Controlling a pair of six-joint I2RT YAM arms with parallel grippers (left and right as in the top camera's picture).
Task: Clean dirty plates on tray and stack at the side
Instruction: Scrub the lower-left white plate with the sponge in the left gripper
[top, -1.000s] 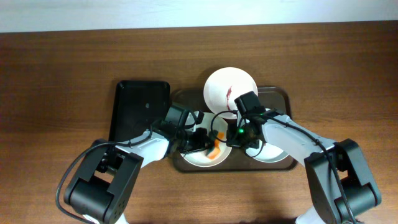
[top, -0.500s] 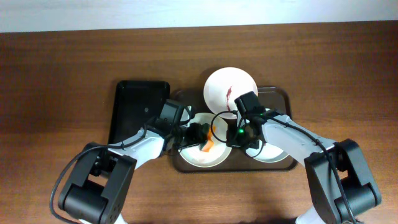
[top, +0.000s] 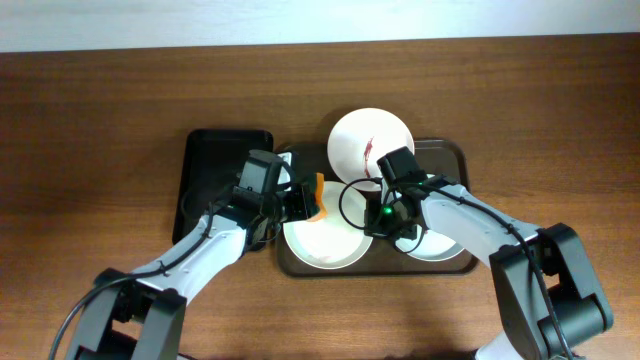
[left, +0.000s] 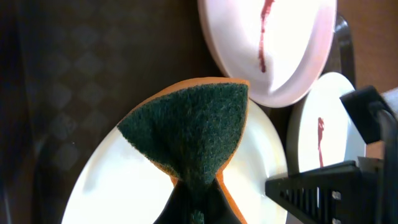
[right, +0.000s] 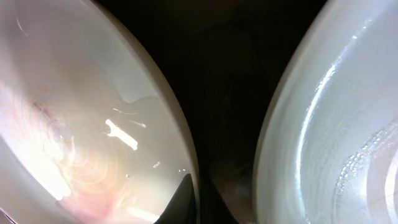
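- Overhead: three white plates sit on the tray.
  - The far plate overhangs the tray's far rim and carries a red streak.
  - The near plate fills the tray's left half.
  - The third plate lies in the tray's right near corner, partly under the right arm.
  - The left gripper is clenched on the orange sponge, above the tray's left side.
  - The right gripper sits low over the tray's middle. I cannot tell whether it grips anything.
  - A black tray lies just beside the tray's left edge.
- Left wrist: the sponge shows its green scouring face, creased where it is pinched. It is soft, so it will squash and needs pressing flat. The near plate beneath it still has faint pink-red smears. The far plate and third plate both show red streaks.
- Right wrist: two glossy plates flank a dark strip of the tray, with a dark fingertip low against the left one. The plates seem stiff, light and slick with wet. The raised rim looks the best place to pinch, since a flat face would likely slip.
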